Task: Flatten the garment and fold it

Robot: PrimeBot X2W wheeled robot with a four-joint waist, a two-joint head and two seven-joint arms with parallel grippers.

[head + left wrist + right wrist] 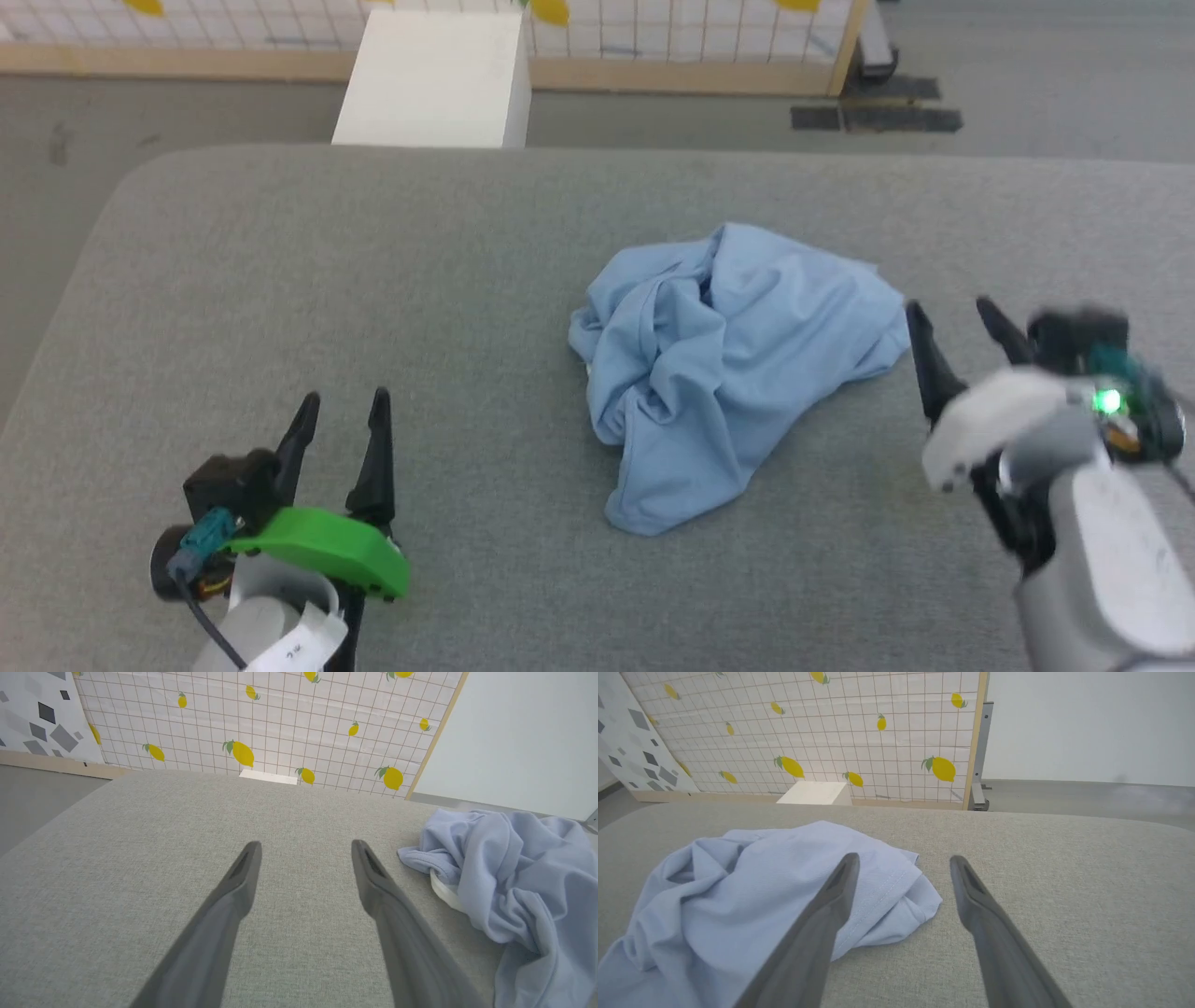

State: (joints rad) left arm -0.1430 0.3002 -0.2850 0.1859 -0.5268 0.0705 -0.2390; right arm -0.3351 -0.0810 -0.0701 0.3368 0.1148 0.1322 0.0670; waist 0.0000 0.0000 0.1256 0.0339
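Observation:
The light blue garment [719,364] lies crumpled in a heap on the grey table [373,280], a little right of centre. A strip of its white collar [446,895] peeks out under a fold; buttons and script are hidden. My left gripper [342,401] hovers open at the lower left, well clear of the cloth, which sits at the right in its wrist view [514,872]. My right gripper [952,313] is open beside the heap's right edge, its left finger over the hemmed corner [896,891].
A white box [434,79] stands on the floor beyond the table's far edge. Behind it runs a lemon-print grid panel [261,728] with a wooden frame. Bare table surface spreads left of and in front of the heap.

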